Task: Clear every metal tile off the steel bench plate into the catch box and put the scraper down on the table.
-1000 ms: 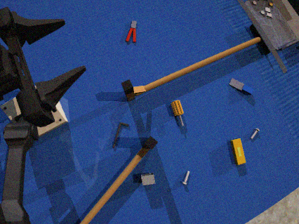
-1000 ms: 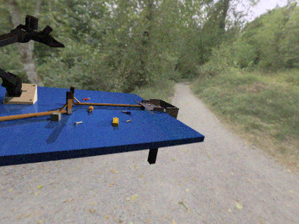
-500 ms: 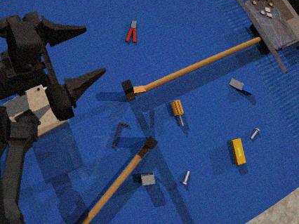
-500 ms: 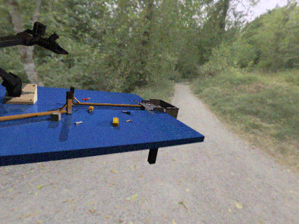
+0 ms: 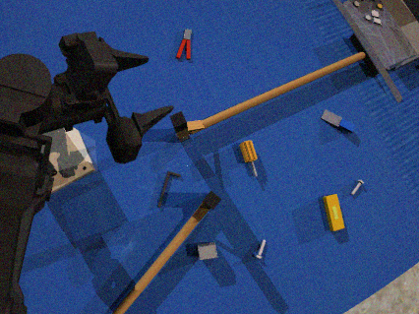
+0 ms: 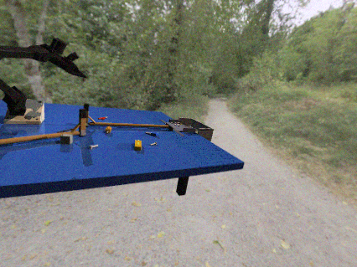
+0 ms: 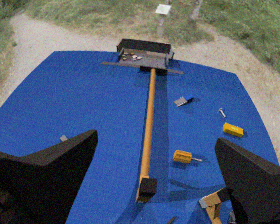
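The long scraper (image 5: pixel 275 93) (image 6: pixel 130 125) (image 7: pixel 149 115) lies with its wooden handle toward the arm. Its wide blade (image 5: pixel 389 85) (image 7: pixel 112 64) rests across the near edge of the steel plate (image 5: pixel 389 43) (image 7: pixel 159 63). A dark grip block (image 5: pixel 180 125) (image 7: pixel 148 187) stands at the handle's near end. Several small metal tiles (image 5: pixel 375 14) (image 7: pixel 135 58) lie on the plate, beyond the blade. The catch box (image 5: pixel 399 8) (image 6: pixel 204 130) (image 7: pixel 145 46) is at the plate's far end; its inside is partly hidden. My gripper (image 5: pixel 159 83) (image 7: pixel 159 141) is open and empty, above the table and short of the grip block.
A second wooden-handled tool (image 5: pixel 169 253) lies nearer the arm, beside a grey block (image 5: pixel 208 251). Red pliers (image 5: pixel 182 46), an orange screwdriver (image 5: pixel 249 152), a hex key (image 5: pixel 164 188), a blue-handled tool (image 5: pixel 332 118), a yellow box (image 5: pixel 333 213) and two bolts lie around the scraper.
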### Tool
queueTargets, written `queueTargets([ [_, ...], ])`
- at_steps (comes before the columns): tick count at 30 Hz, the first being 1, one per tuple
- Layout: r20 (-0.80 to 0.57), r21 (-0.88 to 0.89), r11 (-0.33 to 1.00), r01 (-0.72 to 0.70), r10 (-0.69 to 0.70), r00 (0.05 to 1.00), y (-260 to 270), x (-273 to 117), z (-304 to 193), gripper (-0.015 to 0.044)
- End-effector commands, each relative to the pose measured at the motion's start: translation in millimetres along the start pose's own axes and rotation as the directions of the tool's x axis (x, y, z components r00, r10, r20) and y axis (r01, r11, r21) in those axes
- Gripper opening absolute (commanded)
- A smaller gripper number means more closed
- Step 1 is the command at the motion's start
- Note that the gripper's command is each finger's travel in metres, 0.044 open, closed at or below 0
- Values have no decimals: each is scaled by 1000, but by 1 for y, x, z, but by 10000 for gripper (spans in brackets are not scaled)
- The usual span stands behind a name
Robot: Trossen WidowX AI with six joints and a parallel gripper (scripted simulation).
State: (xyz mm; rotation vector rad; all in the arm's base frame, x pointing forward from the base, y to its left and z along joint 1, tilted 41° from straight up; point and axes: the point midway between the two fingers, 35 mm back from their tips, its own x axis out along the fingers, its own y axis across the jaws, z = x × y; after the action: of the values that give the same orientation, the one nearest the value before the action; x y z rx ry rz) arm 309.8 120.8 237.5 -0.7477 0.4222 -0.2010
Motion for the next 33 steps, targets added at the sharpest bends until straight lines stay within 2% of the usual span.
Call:
queueTargets([
  [1,-51,-5,1000,-5,5,999,2,12,-16,440],
  [27,-406,48,999,0,20,914,-6,70,-131,440],
  [33,-427,55,998,1,23,904,-6,71,-136,440],
])
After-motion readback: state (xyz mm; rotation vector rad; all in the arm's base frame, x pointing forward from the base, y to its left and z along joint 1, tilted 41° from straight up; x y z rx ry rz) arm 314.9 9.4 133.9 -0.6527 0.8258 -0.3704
